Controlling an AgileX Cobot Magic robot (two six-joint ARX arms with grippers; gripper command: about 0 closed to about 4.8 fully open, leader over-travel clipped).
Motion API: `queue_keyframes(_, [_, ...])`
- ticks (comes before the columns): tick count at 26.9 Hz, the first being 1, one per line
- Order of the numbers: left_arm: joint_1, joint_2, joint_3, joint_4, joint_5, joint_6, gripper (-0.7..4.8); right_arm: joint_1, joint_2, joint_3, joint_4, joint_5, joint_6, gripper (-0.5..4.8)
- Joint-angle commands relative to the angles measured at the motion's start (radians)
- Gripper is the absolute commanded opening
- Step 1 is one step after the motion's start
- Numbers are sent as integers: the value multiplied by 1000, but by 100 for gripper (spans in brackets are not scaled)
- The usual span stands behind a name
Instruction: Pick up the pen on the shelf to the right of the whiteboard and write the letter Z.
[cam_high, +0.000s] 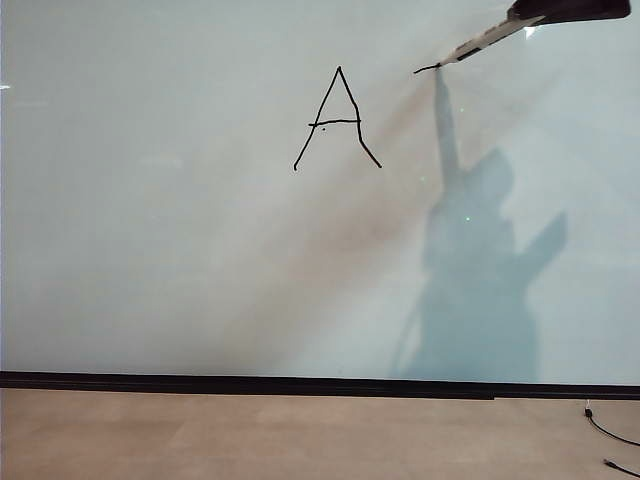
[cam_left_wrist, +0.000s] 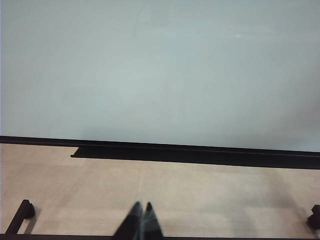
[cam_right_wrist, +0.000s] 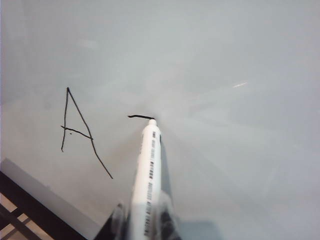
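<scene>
My right gripper (cam_high: 545, 14) reaches in from the top right of the exterior view, shut on the pen (cam_high: 487, 40). The pen (cam_right_wrist: 149, 170) is whitish with dark print, and its tip rests on the whiteboard (cam_high: 180, 250). A short black stroke (cam_high: 427, 69) runs left from the tip, to the right of a hand-drawn letter A (cam_high: 337, 120). The same stroke (cam_right_wrist: 140, 117) and A (cam_right_wrist: 80, 131) show in the right wrist view, with the right gripper (cam_right_wrist: 146, 222) clamped on the barrel. A full letter Z does not show. My left gripper (cam_left_wrist: 142, 206) is shut, held low over the pale floor facing the board.
A black strip (cam_high: 300, 384) runs along the board's lower edge above a beige floor (cam_high: 250, 440). The arm's shadow (cam_high: 480, 270) falls on the board's right part. Dark cables (cam_high: 612, 440) lie at the lower right. Black frame feet (cam_left_wrist: 22, 212) stand by the left gripper.
</scene>
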Motion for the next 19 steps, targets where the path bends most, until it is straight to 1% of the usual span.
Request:
queue_keyframes(1, [0, 0, 2, 11, 0, 5, -5, -23, -26, 5, -11, 45, -16, -9])
queue_keyframes(6, [0, 0, 2, 12, 1, 5, -4, -59, -62, 4, -55, 47, -24, -9])
queue_keyframes(9, [0, 0, 2, 11, 0, 5, -5, -63, -65, 4, -55, 27, -28, -9])
queue_keyframes(13, [0, 0, 2, 11, 0, 5, -4, -58, -65, 2, -89, -43, -32, -9])
queue_keyframes(19, [0, 0, 2, 11, 0, 5, -4, -19, -65, 1, -153, -55, -77, -9])
